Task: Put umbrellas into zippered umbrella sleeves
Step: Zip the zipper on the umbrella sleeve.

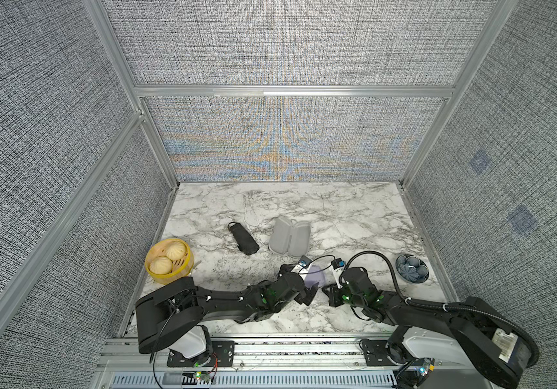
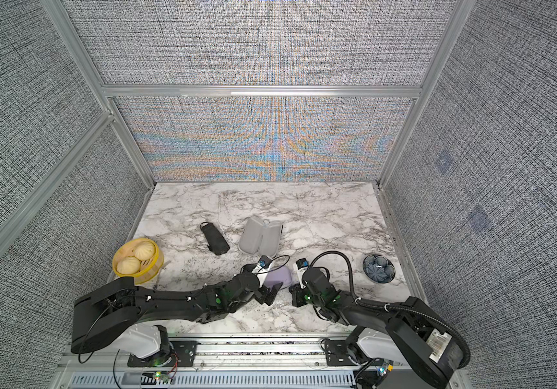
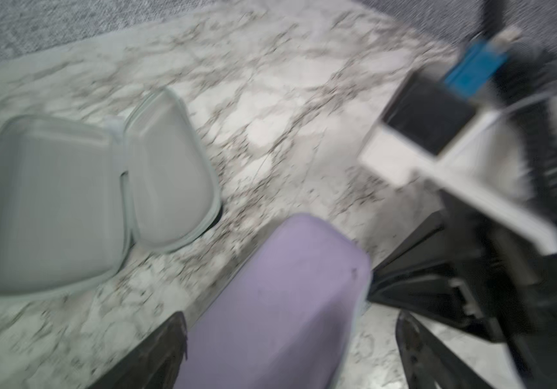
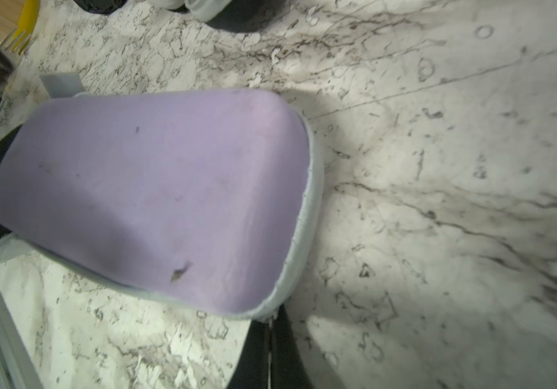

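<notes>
The lavender sleeve lies closed on the table, between my open left fingers, its long axis running out ahead of them. My right fingers are closed at its zip edge, near one end.

- I see three walls of grey woven fabric: a back wall, a left wall and a right wall.
- Aluminium frame bars edge the panels.
- The lower back panel shimmers with blue and orange bands on my feed.
- Two bluish square patches sit on the right wall.
- The table is white marble with grey veins.
- A slotted metal rail runs along its near edge.
- The light is even, and shadows on the marble are soft.
</notes>
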### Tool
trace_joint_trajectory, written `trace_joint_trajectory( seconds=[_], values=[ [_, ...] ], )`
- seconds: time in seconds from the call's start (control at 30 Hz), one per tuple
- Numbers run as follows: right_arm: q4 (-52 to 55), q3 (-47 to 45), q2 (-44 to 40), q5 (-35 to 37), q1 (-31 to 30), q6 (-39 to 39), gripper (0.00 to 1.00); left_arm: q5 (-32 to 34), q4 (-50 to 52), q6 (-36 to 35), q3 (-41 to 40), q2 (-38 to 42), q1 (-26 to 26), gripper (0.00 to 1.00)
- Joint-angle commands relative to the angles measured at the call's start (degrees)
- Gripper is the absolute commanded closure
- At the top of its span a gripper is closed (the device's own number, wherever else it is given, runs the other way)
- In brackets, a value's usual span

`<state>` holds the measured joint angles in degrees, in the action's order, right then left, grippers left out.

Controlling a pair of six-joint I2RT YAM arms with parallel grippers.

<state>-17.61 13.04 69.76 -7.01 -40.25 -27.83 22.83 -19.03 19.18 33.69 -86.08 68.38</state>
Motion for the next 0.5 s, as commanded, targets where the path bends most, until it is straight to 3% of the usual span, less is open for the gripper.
trace_joint_trajectory(
  seconds=[0.0,0.13,0.47],
  values=[
    [2.46,0.58,1.01,1.47,1.74,1.27,1.00,6.48,5.10,2.54,-1.61,-0.20,-1.36,0.07],
    [2.73,1.42,2.02,1.06,3.74,2.00,1.00,0.91,0.00,0.64,-3.74,0.14,-4.97,0.06],
    [3.96,2.08,1.29,-1.09,7.37,3.55,1.00,-2.91,-0.42,-3.18,1.57,-6.48,-8.46,0.04]
  ],
)
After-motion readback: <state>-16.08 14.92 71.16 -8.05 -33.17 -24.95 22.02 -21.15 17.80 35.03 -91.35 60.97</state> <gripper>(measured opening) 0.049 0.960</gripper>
